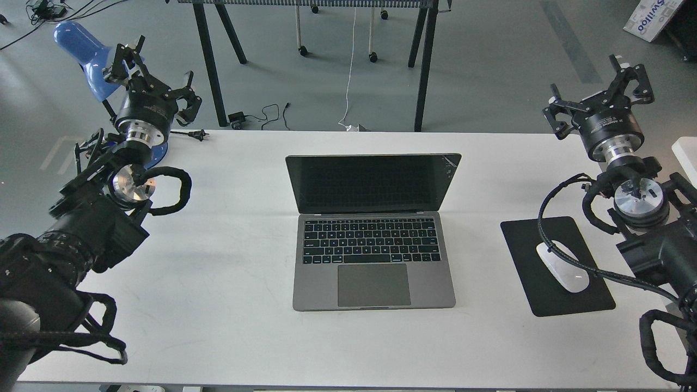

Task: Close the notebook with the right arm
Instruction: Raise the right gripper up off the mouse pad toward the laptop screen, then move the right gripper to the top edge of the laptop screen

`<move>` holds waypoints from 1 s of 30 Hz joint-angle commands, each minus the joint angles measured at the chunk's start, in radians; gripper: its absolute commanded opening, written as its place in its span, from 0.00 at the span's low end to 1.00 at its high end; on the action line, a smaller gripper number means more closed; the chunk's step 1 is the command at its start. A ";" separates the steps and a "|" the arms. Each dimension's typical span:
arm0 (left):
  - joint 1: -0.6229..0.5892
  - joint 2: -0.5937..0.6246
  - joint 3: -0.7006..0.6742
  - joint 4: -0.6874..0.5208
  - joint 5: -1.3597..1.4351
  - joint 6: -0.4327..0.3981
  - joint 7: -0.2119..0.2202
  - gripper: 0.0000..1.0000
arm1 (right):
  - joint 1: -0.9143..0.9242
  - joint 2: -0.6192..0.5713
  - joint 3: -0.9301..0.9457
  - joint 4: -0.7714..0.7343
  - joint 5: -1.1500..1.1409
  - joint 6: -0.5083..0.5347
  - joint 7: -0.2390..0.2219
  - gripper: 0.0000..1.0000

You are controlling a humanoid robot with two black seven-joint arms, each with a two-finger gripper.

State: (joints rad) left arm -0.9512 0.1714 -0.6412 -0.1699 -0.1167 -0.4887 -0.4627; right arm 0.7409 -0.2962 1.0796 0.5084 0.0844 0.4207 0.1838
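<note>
The notebook [373, 256], a space-grey laptop with black keys and a large trackpad, lies in the middle of the white table [218, 283] with its lid raised and its dark screen [370, 182] facing me. My right gripper [599, 90] is held up at the far right, well to the right of the notebook, open and with nothing in it. At the far left, in front of a blue lamp [81, 49], my left gripper [155, 76] is raised too, fingers spread and holding nothing.
A black mouse pad [544, 288] with a white mouse [563, 267] lies right of the notebook, below my right arm. Braided cable loops hang from both arms. Black table legs, cables and a plug are on the grey floor behind the table.
</note>
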 commanded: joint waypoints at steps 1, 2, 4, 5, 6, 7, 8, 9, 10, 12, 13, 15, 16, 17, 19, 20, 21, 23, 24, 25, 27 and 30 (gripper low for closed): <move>0.000 0.000 0.000 0.001 0.003 0.000 -0.004 1.00 | -0.003 0.000 -0.015 0.005 -0.002 -0.002 0.000 1.00; 0.000 -0.003 0.000 0.001 0.003 0.000 -0.004 1.00 | -0.003 0.002 -0.023 0.007 -0.002 -0.003 0.000 1.00; 0.000 0.002 0.000 0.001 0.000 0.000 -0.001 1.00 | 0.000 0.003 -0.044 0.009 -0.002 -0.005 0.002 1.00; -0.001 0.003 0.000 0.001 0.000 0.000 -0.001 1.00 | 0.003 0.008 -0.055 0.009 -0.005 -0.007 0.003 1.00; -0.001 0.005 0.000 0.001 0.000 0.000 -0.002 1.00 | 0.011 0.011 -0.062 0.007 -0.006 -0.008 0.003 1.00; 0.000 0.003 0.000 0.001 0.002 0.000 -0.001 1.00 | 0.027 0.015 -0.076 0.006 -0.012 -0.010 0.003 1.00; 0.000 0.003 0.000 0.001 0.002 0.000 -0.001 1.00 | 0.046 0.022 -0.095 0.001 -0.017 -0.013 0.005 1.00; 0.000 0.005 0.000 0.001 0.002 0.000 -0.001 1.00 | 0.058 0.032 -0.121 -0.002 -0.017 -0.016 0.006 1.00; 0.000 0.005 0.000 0.001 0.002 0.000 -0.001 1.00 | 0.070 0.048 -0.151 -0.002 -0.017 -0.025 0.008 1.00; 0.000 0.005 0.000 0.001 0.003 0.000 0.001 1.00 | 0.097 0.074 -0.202 -0.002 -0.017 -0.045 0.011 1.00; 0.002 0.005 0.000 0.001 0.003 0.000 0.001 1.00 | 0.109 0.084 -0.217 -0.004 -0.017 -0.052 0.011 1.00; 0.002 0.005 0.000 0.001 0.003 0.000 0.001 1.00 | 0.127 0.118 -0.243 -0.004 -0.018 -0.068 0.011 1.00; 0.002 0.005 0.000 0.001 0.003 0.000 0.002 1.00 | 0.133 0.135 -0.257 -0.004 -0.021 -0.077 0.011 1.00; 0.002 0.007 0.000 0.001 0.003 0.000 0.002 1.00 | 0.143 0.153 -0.277 -0.002 -0.021 -0.088 0.011 1.00; 0.002 0.007 0.000 0.000 0.003 0.000 0.002 1.00 | 0.163 0.176 -0.334 -0.002 -0.025 -0.109 0.008 1.00; 0.002 0.007 0.000 0.000 0.003 0.000 0.002 1.00 | 0.175 0.186 -0.375 0.005 -0.028 -0.121 0.008 1.00; 0.002 0.007 0.000 0.000 0.003 0.000 0.002 1.00 | 0.184 0.195 -0.418 0.015 -0.031 -0.135 0.005 1.00; 0.003 0.007 0.000 -0.002 0.003 0.000 0.002 1.00 | 0.199 0.212 -0.481 0.033 -0.031 -0.157 0.003 1.00; 0.003 0.007 0.000 -0.003 0.005 0.000 0.002 1.00 | 0.204 0.212 -0.498 0.051 -0.031 -0.163 0.002 1.00; 0.003 0.007 0.000 -0.003 0.005 0.000 0.002 1.00 | 0.206 0.209 -0.504 0.070 -0.031 -0.166 0.002 1.00; 0.003 0.007 0.000 -0.003 0.003 0.000 0.002 1.00 | 0.203 0.206 -0.517 0.114 -0.032 -0.180 -0.004 1.00; 0.003 0.007 0.000 -0.005 0.005 0.000 0.002 1.00 | 0.198 0.187 -0.553 0.183 -0.032 -0.218 -0.006 1.00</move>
State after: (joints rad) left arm -0.9480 0.1779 -0.6412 -0.1742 -0.1122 -0.4887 -0.4601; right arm 0.9431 -0.0918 0.5587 0.6306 0.0525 0.2345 0.1802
